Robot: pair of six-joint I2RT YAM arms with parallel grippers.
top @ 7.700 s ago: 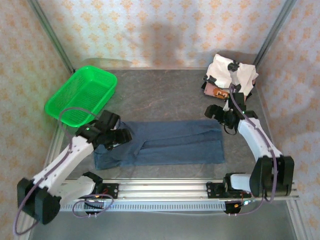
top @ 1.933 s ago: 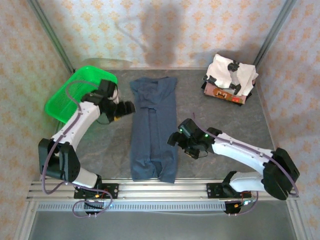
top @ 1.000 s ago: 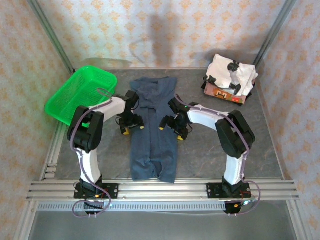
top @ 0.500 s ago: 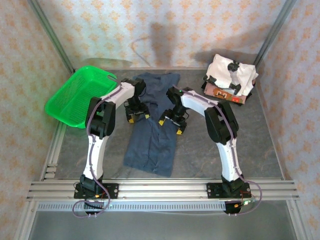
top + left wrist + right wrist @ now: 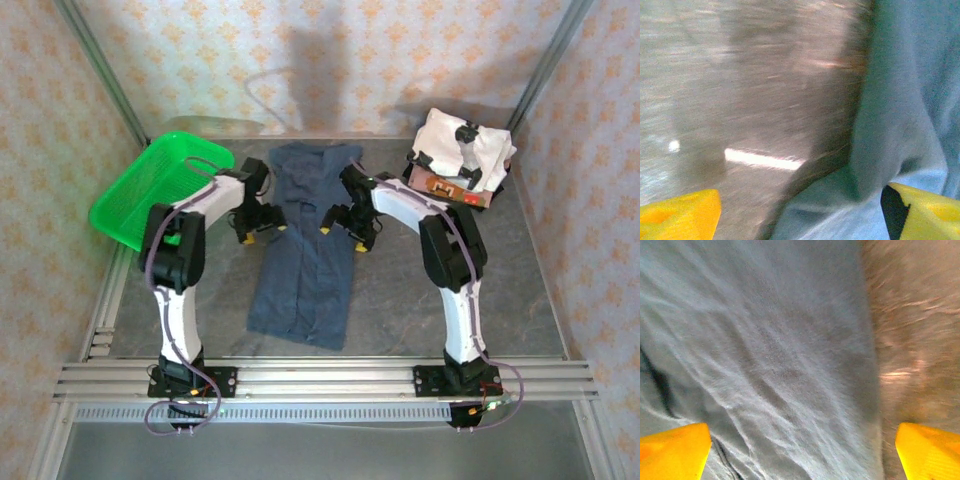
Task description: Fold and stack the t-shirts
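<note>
T-shirts lie in two places on the grey tabletop (image 5: 500,290). The slate-blue t-shirt (image 5: 305,270) is spread as one long narrow strip in the middle; it runs from the far side of the tabletop toward the near side, and its near end sits a little more to the left than its far end. The left arm (image 5: 175,260) and the right arm (image 5: 450,250) both reach over the far half of this strip, one from each side.

The left jaws are at the left edge of the shirt and they stand apart. In the left wrist view the two yellow fingertips (image 5: 677,215) are at the opposite lower corners, one over the bare tabletop and the other over the blue cloth; the edge of the shirt runs between them, and nothing is clamped.

The right jaws are at the right edge of the shirt and stand apart too. In the right wrist view their yellow fingertips (image 5: 670,450) are wide from each other, one over the wrinkled cloth and the other over the tabletop; whether the tips touch the cloth, one cannot tell.

The white t-shirt with black patches (image 5: 462,140) is in the far right corner. It lies on top of the brown and orange printed t-shirt (image 5: 445,187), of which a narrow border shows at the near side. The green mesh basket (image 5: 160,190) stands at the far left, just beside the left arm and well apart from this small pile.
</note>
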